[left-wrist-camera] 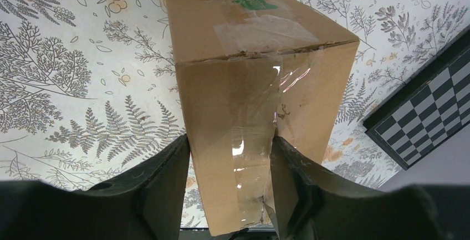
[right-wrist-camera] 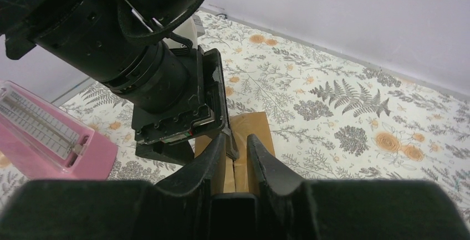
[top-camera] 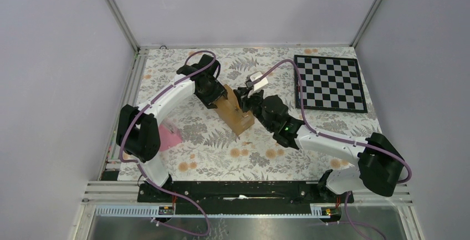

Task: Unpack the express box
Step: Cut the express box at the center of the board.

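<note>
Left gripper (left-wrist-camera: 230,187) clamps taped brown cardboard express box (left-wrist-camera: 255,101). Right gripper (right-wrist-camera: 237,159) over box's top seam, jaws narrow; contents unclear. Judgement: hold box steady, work along seam, avoid crushing.

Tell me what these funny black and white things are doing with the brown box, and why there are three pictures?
They are two robot arms bolted to a table with a flowery cloth. One picture looks down from above; the other two come from small cameras on each arm's wrist. The left hand squeezes the brown cardboard box from both sides to keep it steady. The box is taped along its seam. The right hand sits at the box's top with its fingers nearly together; I cannot tell if it grips anything. Also on the table: a chessboard and a pink object.
</note>
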### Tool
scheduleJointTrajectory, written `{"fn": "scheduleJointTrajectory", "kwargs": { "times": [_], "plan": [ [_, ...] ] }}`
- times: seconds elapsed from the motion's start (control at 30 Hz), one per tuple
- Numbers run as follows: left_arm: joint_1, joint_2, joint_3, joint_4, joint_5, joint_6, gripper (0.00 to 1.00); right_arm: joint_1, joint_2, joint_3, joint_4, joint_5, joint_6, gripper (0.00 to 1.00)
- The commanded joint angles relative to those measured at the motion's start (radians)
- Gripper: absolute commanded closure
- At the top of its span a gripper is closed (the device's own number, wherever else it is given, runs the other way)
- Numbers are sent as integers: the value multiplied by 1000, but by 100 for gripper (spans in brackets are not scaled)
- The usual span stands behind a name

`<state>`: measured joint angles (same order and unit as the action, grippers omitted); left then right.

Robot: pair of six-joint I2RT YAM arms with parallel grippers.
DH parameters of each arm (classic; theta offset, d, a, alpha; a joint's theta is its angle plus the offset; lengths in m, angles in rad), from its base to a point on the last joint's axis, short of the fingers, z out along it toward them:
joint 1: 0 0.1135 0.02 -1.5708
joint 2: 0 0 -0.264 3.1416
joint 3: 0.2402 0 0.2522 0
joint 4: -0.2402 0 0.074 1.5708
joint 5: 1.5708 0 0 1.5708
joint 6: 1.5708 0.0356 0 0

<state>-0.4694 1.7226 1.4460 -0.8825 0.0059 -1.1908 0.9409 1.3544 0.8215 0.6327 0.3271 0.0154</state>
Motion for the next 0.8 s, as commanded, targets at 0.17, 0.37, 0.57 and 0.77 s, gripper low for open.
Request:
{"fn": "scheduleJointTrajectory", "kwargs": {
  "times": [0.17, 0.37, 0.57, 0.77],
  "plan": [
    [12, 11, 29, -16, -11, -4, 95, 10, 13, 10, 121, -45, -92, 100],
    [16, 12, 29, -17, 15, -6, 95, 16, -12, -18, 107, -85, -121, 100],
    [18, 14, 26, -16, 20, -7, 95, 18, -29, -53, 97, -156, -124, 100],
    [22, 14, 23, -16, 22, -9, 96, 21, -51, -67, 84, -158, -119, 100]
  ]
}}
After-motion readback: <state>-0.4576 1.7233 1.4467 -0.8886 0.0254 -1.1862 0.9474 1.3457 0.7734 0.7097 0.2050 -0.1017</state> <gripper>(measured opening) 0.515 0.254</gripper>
